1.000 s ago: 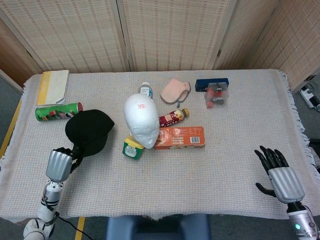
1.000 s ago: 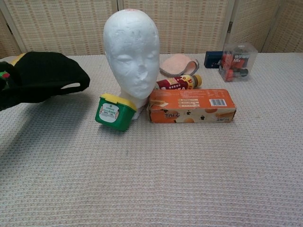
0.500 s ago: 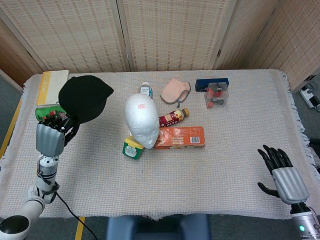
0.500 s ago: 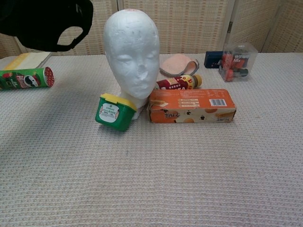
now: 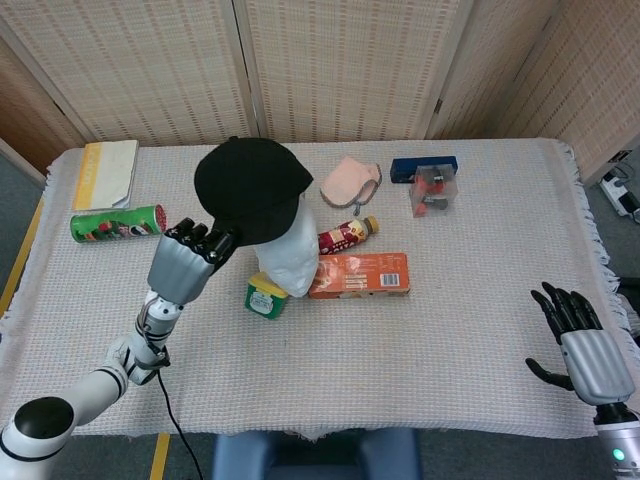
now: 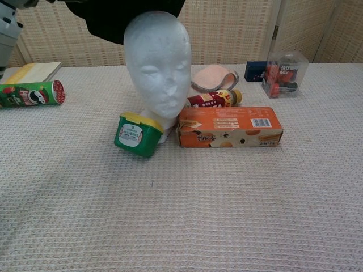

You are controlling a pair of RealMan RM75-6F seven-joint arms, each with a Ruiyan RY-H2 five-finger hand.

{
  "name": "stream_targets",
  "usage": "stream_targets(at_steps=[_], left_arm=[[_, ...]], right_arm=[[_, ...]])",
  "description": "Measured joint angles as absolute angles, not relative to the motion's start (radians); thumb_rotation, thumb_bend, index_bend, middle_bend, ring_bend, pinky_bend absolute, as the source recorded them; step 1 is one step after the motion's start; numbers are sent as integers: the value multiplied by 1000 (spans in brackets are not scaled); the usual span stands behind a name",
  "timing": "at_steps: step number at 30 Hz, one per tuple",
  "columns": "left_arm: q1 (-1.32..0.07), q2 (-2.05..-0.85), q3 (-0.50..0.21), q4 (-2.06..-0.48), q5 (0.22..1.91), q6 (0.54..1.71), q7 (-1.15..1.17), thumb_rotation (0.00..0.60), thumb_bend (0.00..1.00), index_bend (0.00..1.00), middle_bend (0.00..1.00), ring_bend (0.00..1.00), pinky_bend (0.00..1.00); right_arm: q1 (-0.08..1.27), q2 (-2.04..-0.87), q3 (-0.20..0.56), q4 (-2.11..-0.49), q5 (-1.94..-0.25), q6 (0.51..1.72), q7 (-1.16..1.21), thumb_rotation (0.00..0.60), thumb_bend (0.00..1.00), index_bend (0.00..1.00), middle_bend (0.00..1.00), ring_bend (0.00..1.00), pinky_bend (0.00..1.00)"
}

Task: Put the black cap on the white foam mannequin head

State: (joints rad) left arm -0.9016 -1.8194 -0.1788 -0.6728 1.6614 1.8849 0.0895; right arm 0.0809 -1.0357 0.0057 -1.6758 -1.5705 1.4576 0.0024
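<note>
The black cap (image 5: 250, 188) hangs in the air over the top of the white foam mannequin head (image 5: 288, 262), covering its crown in the head view. My left hand (image 5: 185, 262) grips the cap's lower left edge. In the chest view the cap (image 6: 119, 17) sits behind and above the mannequin head (image 6: 157, 65), whose face is fully exposed; whether they touch is unclear. My right hand (image 5: 585, 345) hovers open at the table's front right corner, holding nothing.
A green tub (image 5: 265, 297), an orange box (image 5: 358, 275) and a bottle (image 5: 347, 235) crowd the mannequin's base. A green can (image 5: 116, 224) and a book (image 5: 105, 172) lie at the left. A pink cloth (image 5: 350, 181), a clear box (image 5: 432, 191) and a blue box (image 5: 424, 164) sit behind.
My left hand has carried the cap from the far left rightward, to above the mannequin head. My right hand has drifted slightly right.
</note>
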Motion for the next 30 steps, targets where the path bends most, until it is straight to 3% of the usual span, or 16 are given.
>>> stream_targets(at_steps=[10,13,14,16,17,18,20,21,23,26,30], left_arm=[[-848,-1938,-63,-647,1737,1861,126,600,548,618,1000,1000,1000],[-817,-1962,-49,-620,1742,1856,131,600,378,378,1000,986,1000],[-808,-1964,-45,-618,1742,1854,137,600,285,240,981,965,1000],[-783,-1964,-37,-627,1739,1845,155,600,168,65,810,871,997],[-773,-1960,-33,-638,1738,1842,165,600,128,16,657,787,976],[-764,-1955,-29,-653,1736,1838,174,600,100,0,519,688,932],[-738,-1932,-15,-707,1732,1828,197,600,79,0,368,514,794],[-726,-1919,-8,-739,1731,1823,208,600,78,0,334,460,729],[-692,-1876,13,-833,1723,1810,239,600,77,0,240,312,494],[-636,-1787,53,-1010,1703,1781,282,600,79,0,163,176,295],[-556,-1622,114,-1286,1643,1731,303,600,78,52,146,118,235]], right_arm=[[69,-1004,4,-1672,-1592,1486,71,600,153,0,0,0,0],[68,-1002,2,-1674,-1596,1487,73,600,154,0,0,0,0],[68,-1002,2,-1674,-1597,1487,73,600,155,0,0,0,0],[67,-1001,1,-1674,-1598,1486,72,600,155,0,0,0,0],[67,-1002,1,-1674,-1599,1486,72,600,154,0,0,0,0],[67,-1002,1,-1674,-1599,1487,71,600,154,0,0,0,0],[66,-1003,1,-1675,-1601,1490,68,600,155,0,0,0,0],[65,-1003,1,-1675,-1601,1491,66,600,155,0,0,0,0],[65,-1006,1,-1675,-1601,1491,58,600,156,0,0,0,0],[66,-1011,-2,-1676,-1603,1484,46,600,156,0,0,0,0],[70,-1016,-7,-1681,-1603,1466,31,600,155,0,0,0,0]])
